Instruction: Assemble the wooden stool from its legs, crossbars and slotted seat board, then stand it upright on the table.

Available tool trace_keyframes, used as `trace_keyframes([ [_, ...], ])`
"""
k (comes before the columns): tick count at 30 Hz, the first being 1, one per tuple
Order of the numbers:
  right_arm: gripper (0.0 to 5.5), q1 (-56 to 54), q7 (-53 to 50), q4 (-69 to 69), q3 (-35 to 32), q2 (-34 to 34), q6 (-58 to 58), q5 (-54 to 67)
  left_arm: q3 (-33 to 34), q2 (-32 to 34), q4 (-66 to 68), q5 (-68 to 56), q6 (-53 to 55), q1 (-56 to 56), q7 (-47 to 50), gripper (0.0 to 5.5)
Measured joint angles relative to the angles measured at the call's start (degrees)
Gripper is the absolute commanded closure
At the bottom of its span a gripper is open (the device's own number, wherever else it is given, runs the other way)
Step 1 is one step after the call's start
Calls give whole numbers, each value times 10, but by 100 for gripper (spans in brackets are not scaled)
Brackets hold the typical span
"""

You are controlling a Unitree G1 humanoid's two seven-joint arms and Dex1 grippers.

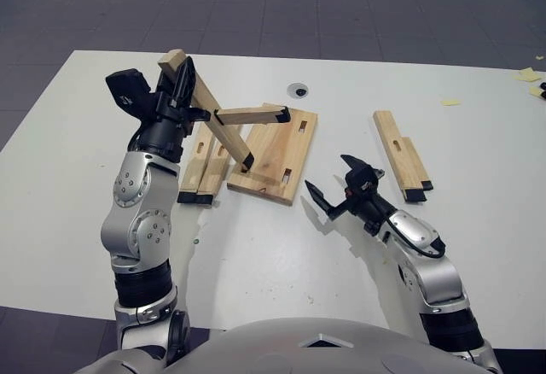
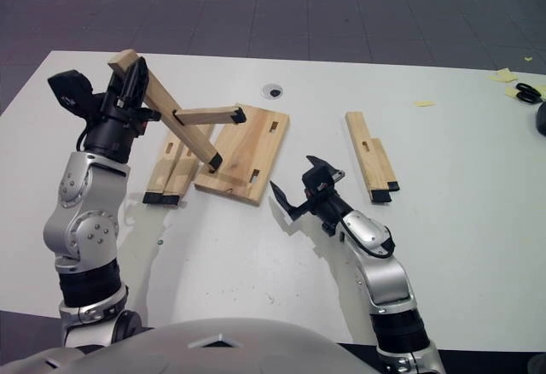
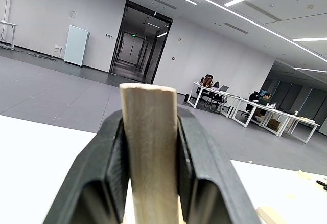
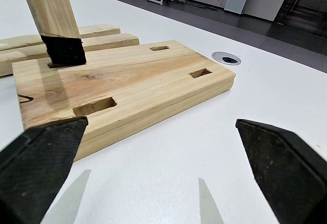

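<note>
Evidently the leg [image 1: 217,122], its crossbar [image 1: 252,115] jutting sideways, is being clamped near its top by the left claw [image 1: 182,88]. It is being tilted so the black-capped foot below the claw meets a slot in the seat board [image 1: 273,148]. The right claw [image 1: 334,179] is being held wide apart just beside the board, likely to steady it.

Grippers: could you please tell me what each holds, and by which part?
Left gripper clamps a leg near its upper end; right gripper is open, empty.
</note>
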Motion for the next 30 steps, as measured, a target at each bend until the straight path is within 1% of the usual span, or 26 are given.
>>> trace_keyframes([
  [4, 10, 0, 0, 0, 0, 0, 0, 0, 8, 11, -6, 0, 6, 1, 0, 447],
  [11, 10, 0, 1, 0, 0, 0, 0, 0, 10, 11, -15, 0, 5, 13, 0, 447],
  [21, 10, 0, 5, 0, 0, 0, 0, 0, 31, 15, -9, -10, 19, -9, 13, 447],
  [30, 10, 0, 6, 0, 0, -1, 0, 0, 27, 9, -9, -10, 20, -4, 12, 447],
])
